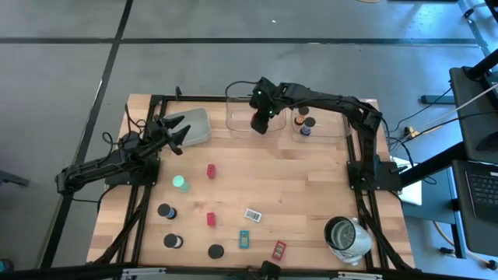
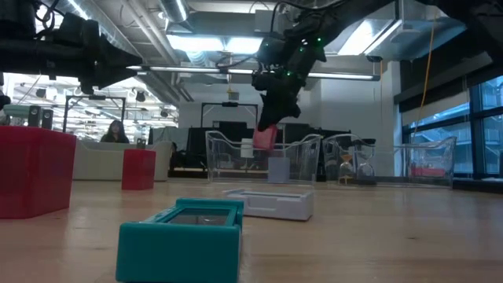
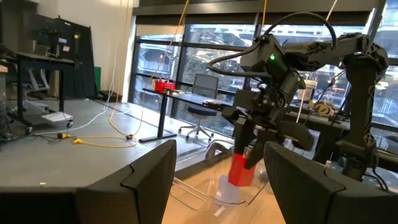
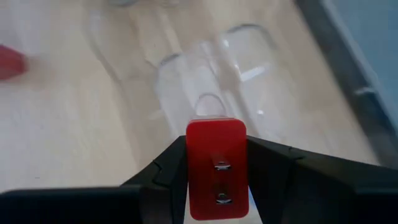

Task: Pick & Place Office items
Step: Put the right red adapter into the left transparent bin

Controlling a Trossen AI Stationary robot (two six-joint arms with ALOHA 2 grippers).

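A teal rectangle [image 2: 181,236] and other office items wait on the counter [image 1: 311,194] in front; the left gripper [image 1: 175,132] idles spread. Beyond, the right gripper [image 1: 261,120], pinching a red block [image 4: 216,165], hangs over a clear tray [image 1: 233,109]; judged next, lowering and release.

No text readable — none (labels too small).

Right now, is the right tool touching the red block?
Touching. In the right wrist view the right tool clamps the red block between both fingers; the low view shows it hanging above the clear tray.
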